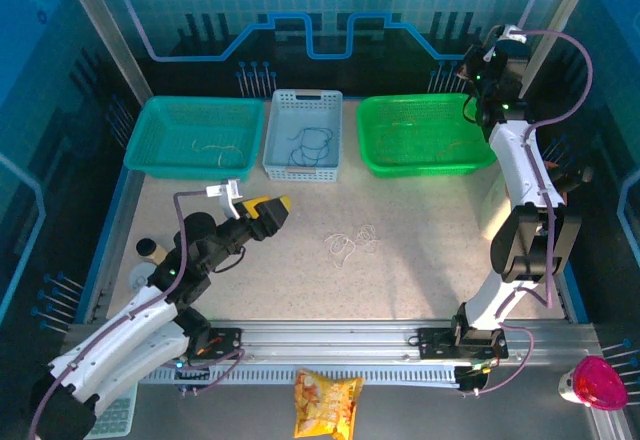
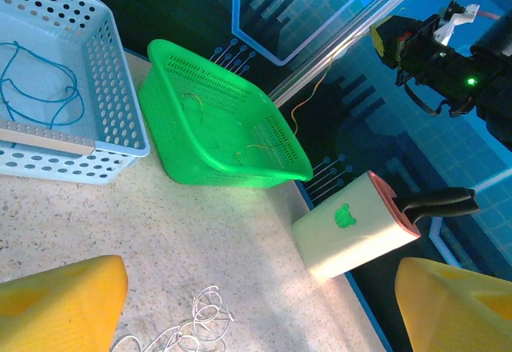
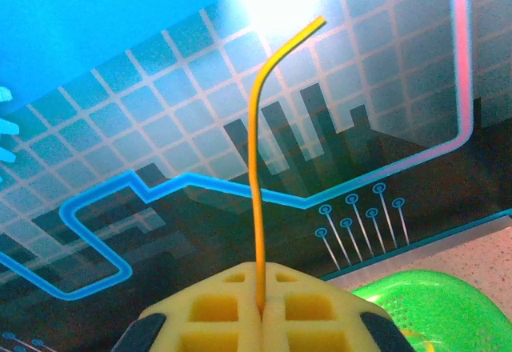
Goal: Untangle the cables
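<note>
A small clump of cream-white cables [image 1: 350,243] lies loose on the speckled table, right of my left gripper [image 1: 270,210]. In the left wrist view the clump [image 2: 200,320] sits low between the wide-apart yellow fingers [image 2: 56,308], which are open with nothing between them. My right gripper [image 1: 472,70] is raised above the far end of the green basket [image 1: 425,135]. In the right wrist view its yellow pads [image 3: 232,312] are shut on a thin tan-yellow cable [image 3: 256,168] that sticks up from them. A dark blue cable [image 2: 40,88] lies in the light blue basket [image 1: 303,135].
A teal basket [image 1: 195,135] with thin pale wires stands at the back left. A white box [image 2: 352,224] with black handles stands at the table's right edge. A snack bag [image 1: 327,403] lies in front of the rail. Printed walls close the back and sides.
</note>
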